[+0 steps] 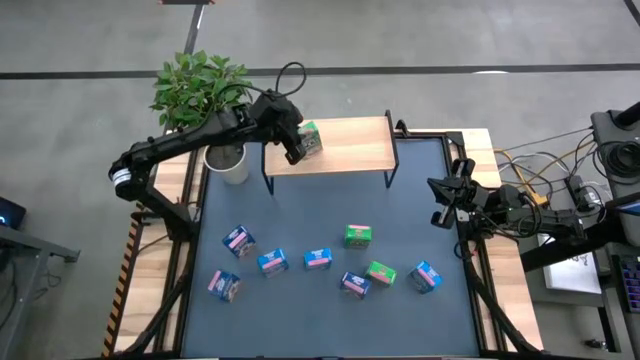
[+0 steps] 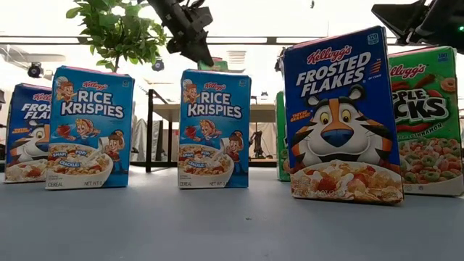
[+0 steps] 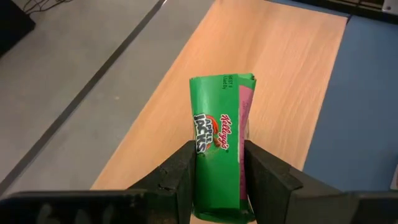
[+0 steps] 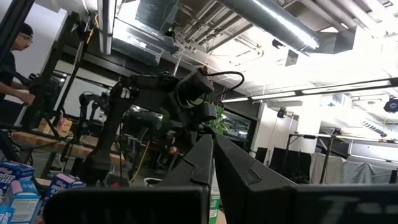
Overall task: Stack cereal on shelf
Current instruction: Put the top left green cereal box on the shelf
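Observation:
My left gripper (image 1: 303,143) is shut on a green cereal box (image 1: 311,139) over the left part of the light-wood shelf (image 1: 350,150). The box also shows in the left wrist view (image 3: 214,124), above the shelf's board (image 3: 273,56). Several blue boxes, such as one at the left (image 1: 238,240), and two green boxes (image 1: 358,236) (image 1: 381,272) stand on the dark tabletop nearer the front. My right gripper (image 1: 438,205) hangs shut and empty at the table's right edge, clear of the boxes. My left gripper pinches the green box between its two fingers (image 3: 180,174), which lie on two opposite faces either side of the narrow side panel (image 3: 208,155) with the logo. The fingers come slanting down from the table's left. Whether the box's lower end touches the board, I cannot tell.
A potted plant (image 1: 205,90) stands just left of the shelf, under my left arm. The shelf's black legs (image 1: 390,165) stand at the tabletop's far edge. Cables and gear lie off the table to the right (image 1: 560,190). A person shows in the room beyond (image 4: 12,62).

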Controlling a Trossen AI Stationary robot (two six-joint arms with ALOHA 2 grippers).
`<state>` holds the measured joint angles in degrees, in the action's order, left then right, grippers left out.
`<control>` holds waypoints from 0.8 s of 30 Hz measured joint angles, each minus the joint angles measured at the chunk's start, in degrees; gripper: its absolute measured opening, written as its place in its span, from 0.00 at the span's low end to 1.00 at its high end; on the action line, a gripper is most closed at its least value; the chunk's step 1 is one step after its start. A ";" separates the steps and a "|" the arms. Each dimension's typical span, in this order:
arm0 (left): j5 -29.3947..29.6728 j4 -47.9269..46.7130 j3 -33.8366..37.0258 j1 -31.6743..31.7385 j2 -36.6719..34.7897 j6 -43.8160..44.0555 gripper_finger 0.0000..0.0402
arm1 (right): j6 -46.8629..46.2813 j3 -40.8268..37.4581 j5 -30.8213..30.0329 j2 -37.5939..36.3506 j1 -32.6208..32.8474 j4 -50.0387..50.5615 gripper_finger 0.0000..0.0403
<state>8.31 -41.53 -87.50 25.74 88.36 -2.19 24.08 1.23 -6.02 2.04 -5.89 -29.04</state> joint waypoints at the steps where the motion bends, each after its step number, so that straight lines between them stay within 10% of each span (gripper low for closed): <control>1: 0.02 -0.01 0.00 -0.02 0.00 -0.09 0.26 | 0.00 -0.02 0.00 0.00 -0.01 -0.02 0.02; 24: 0.09 3.07 -0.90 -0.70 -0.28 -5.85 0.46 | 0.00 0.00 -0.01 0.00 0.00 0.00 0.02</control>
<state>8.40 -38.46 -88.41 25.04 88.07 -8.04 24.08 1.23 -6.03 2.04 -5.90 -29.04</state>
